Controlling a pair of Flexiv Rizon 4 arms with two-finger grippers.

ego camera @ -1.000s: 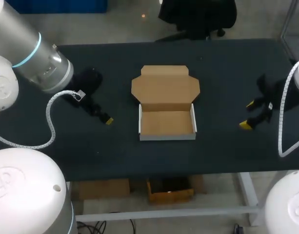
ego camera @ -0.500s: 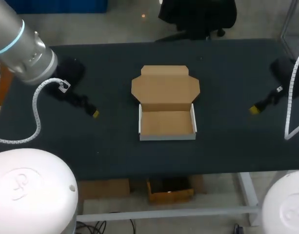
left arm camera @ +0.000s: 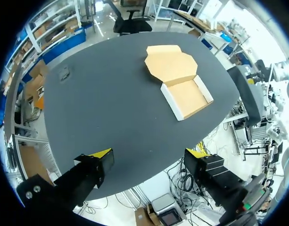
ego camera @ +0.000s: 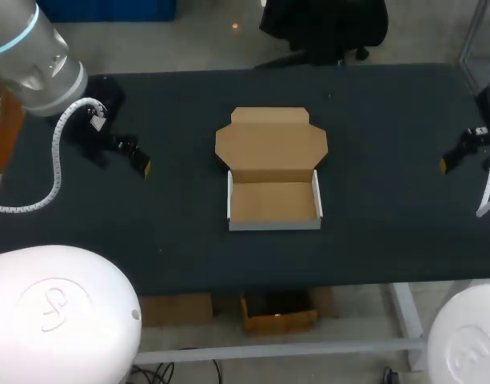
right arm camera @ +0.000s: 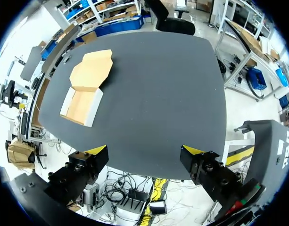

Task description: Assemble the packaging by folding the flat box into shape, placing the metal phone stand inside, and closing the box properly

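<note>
The cardboard box [ego camera: 274,202] stands at frame centre on the table [ego camera: 372,240], tray open upward, lid [ego camera: 271,144] folded back toward the upper edge. Dark table surface runs from it to the left gripper [ego camera: 142,165] at frame left and the right gripper [ego camera: 444,164] at the right edge.

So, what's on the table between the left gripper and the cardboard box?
Nothing: only bare black table between the left gripper and the cardboard box, seen in the head view and the left wrist view.

Right gripper [ego camera: 444,164] cut by the head view's edge (one yellow tip shows)
</note>
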